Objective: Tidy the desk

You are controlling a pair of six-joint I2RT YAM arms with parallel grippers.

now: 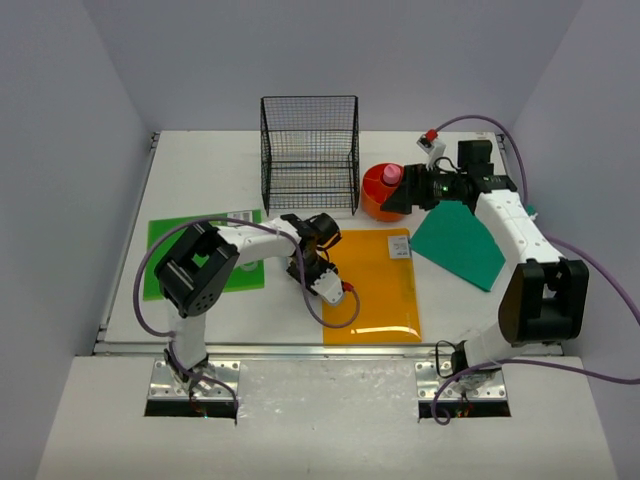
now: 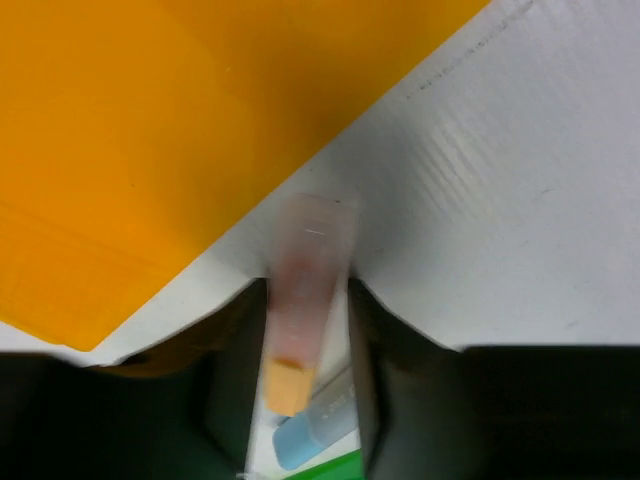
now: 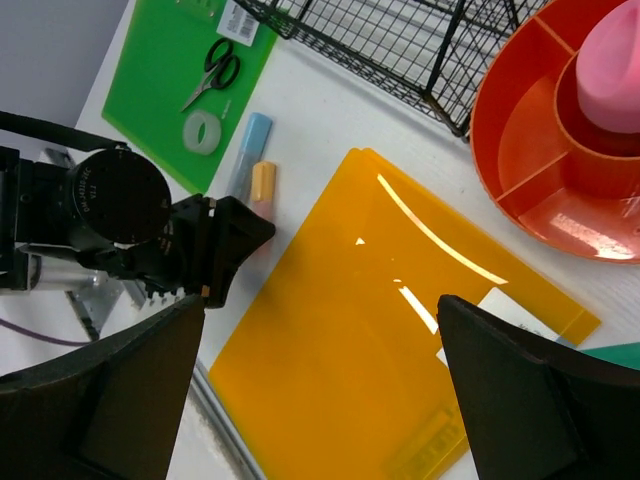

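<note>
Blur leaves left fingers (image 2: 235,380) maybe touching the orange-capped tube (image 2: 305,300).

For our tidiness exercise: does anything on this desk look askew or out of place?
The teal folder lies rotated, unlike the squarely laid orange folder. Two capped sticks lie stray on the desk beside it.

- The tabletop (image 1: 200,160) is plain white.
- The folder (image 1: 375,290) beside the left hand (image 2: 305,290) is glossy, see-through orange.
- The tube (image 2: 300,270) between that hand's fingers is frosted, pinkish inside, with an orange cap.
- The second tube (image 2: 305,438) behind it is light blue.
- The mat (image 1: 165,245) is bright green.
- The rack (image 1: 310,150) is black mesh.
- The tray (image 3: 520,150) near the right hand (image 3: 320,305) is orange-red.
</note>
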